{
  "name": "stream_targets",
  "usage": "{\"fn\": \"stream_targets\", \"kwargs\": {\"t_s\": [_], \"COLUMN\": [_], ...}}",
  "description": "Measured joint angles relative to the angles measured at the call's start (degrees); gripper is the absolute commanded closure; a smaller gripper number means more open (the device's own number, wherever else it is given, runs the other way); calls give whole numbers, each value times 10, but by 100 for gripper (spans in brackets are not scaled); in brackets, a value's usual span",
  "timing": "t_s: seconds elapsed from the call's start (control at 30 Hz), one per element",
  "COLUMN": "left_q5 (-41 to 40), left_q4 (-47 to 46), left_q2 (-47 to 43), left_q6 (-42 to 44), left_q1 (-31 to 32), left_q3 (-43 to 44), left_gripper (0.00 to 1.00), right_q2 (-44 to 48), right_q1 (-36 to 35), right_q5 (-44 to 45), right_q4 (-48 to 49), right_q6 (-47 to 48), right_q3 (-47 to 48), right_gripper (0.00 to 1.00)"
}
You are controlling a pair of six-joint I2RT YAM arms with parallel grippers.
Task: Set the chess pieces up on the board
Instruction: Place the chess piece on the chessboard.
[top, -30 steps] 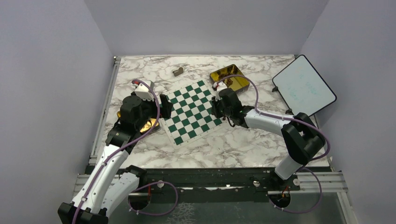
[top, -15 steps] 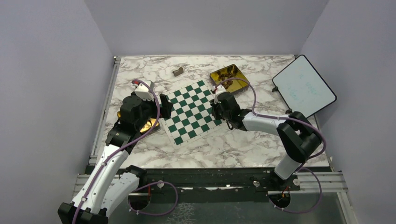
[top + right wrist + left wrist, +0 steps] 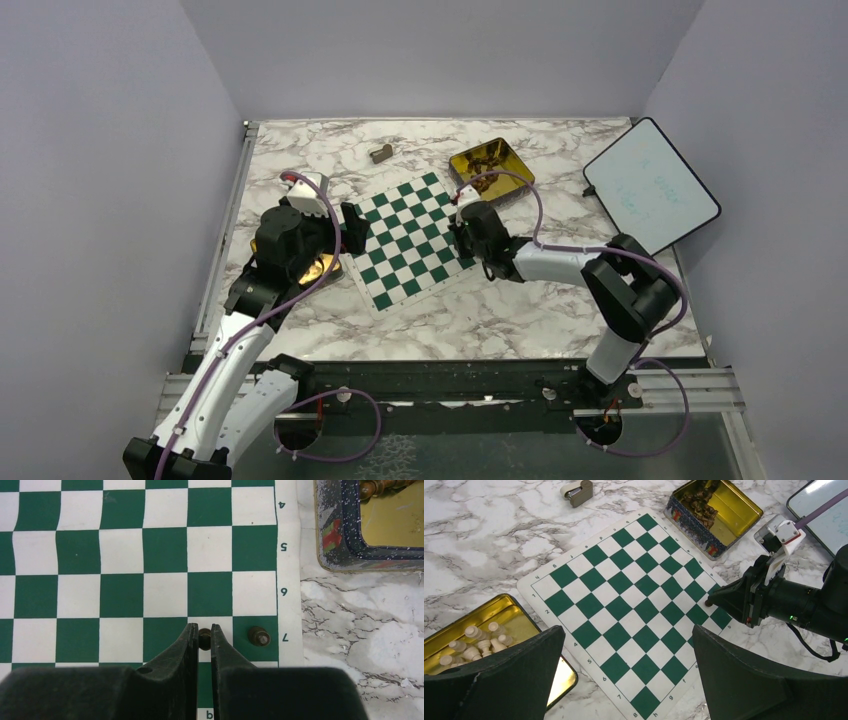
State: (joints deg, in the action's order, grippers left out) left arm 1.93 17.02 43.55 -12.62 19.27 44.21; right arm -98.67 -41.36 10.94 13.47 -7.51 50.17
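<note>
Now pinching a dark pawn [image 3: 204, 638] upright between the all-but-shut fingers of the right tool [image 3: 200, 634], low centre of the wrist frame, over a white square of the board [image 3: 125, 555]; just right, apart, a second pawn [image 3: 259, 637] on the green square beside printed 7; up the border, 6, 5, 4; upper right, gold tin [image 3: 345, 550]; likely needs only a straight drop; left tool [image 3: 628, 630] gaping, empty, farther off.

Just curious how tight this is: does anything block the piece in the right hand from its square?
Nothing visible does. The right hand holds a dark piece over a white row-7 square of the board, bare where it shows. A second piece stands on the next green square, apart from the fingers.
</note>
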Motion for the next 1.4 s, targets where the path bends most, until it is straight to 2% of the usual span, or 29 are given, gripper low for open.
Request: {"fn": "stream_targets", "kwargs": {"t_s": [0.17,0.47,0.67,1.0,1.4], "left_q5": [0,0,0,0,0], "left_q4": [0,0,0,0,0], "left_q2": [0,0,0,0,0], "left_q6": [0,0,0,0,0], "left_q1": [0,0,0,0,0], "left_q3": [0,0,0,0,0], "left_gripper": [1,1,1,1,1], "right_q2": [-14,-18,-19,-18,10], "right_q1": [-3,-6,-6,-6,-6], "right_q5": [13,18,18,17,25], "right_q4": [3,12,9,-19,-87], "right_q6": [3,5,5,-6,-21], "right_q3": [0,0,0,11,77], "right_gripper": [86,76,73,59,58]}}
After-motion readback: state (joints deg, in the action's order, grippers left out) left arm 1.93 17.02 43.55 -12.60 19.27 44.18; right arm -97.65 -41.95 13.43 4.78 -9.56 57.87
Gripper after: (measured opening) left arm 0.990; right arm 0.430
